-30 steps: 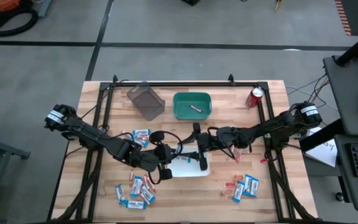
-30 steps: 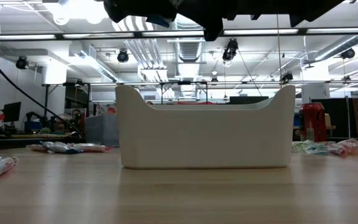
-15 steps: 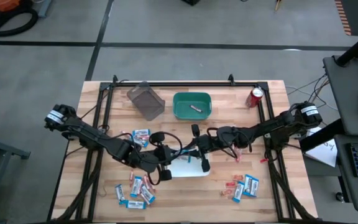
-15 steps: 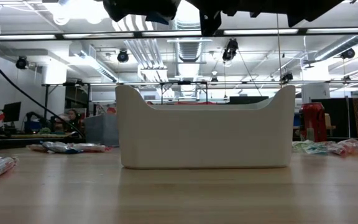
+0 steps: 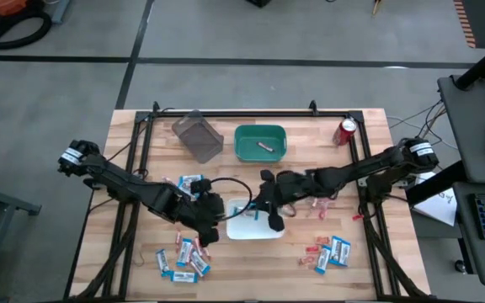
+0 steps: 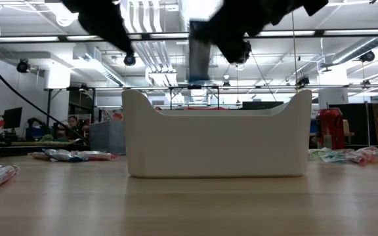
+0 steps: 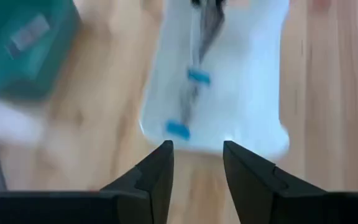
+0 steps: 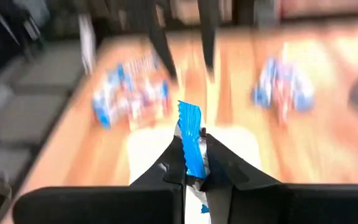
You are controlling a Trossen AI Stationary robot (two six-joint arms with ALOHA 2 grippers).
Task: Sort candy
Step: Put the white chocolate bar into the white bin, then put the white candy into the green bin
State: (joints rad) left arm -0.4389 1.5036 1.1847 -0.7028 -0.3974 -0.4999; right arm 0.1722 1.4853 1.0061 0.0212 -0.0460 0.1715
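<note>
My right gripper [image 8: 194, 173] is shut on a blue-and-white candy packet [image 8: 190, 140], over the white tray [image 5: 244, 229] at the table's middle. In the low view the packet [image 6: 201, 56] hangs above the tray [image 6: 215, 144]. My left gripper [image 7: 197, 167] stands open, a little to the left of the tray [image 7: 253, 93], with nothing between its fingers. More candy lies in piles on the wood at the near left [image 5: 183, 255], left of the tray [image 5: 190, 182] and at the near right [image 5: 328, 252]. My right gripper pinches the packet between its two fingers [image 8: 174, 169]. The packet's blue serrated end [image 8: 190, 118] sticks out past the fingertips. The fingers come from the table's right, slanting down. The packet hangs lifted clear, above the white tray.
A green bin [image 5: 247, 151] with one sweet in it and a tipped clear container [image 5: 197, 135] stand at the far side. A red soda can [image 5: 346, 130] is at the far right. Black rails [image 5: 141, 160] run along the table's left and right sides.
The packet has passed from my left gripper to my right one. My left gripper has let go and drawn back toward the table's left edge. Both wrists have tipped downward, and the packet now hangs into the low view above the tray.
</note>
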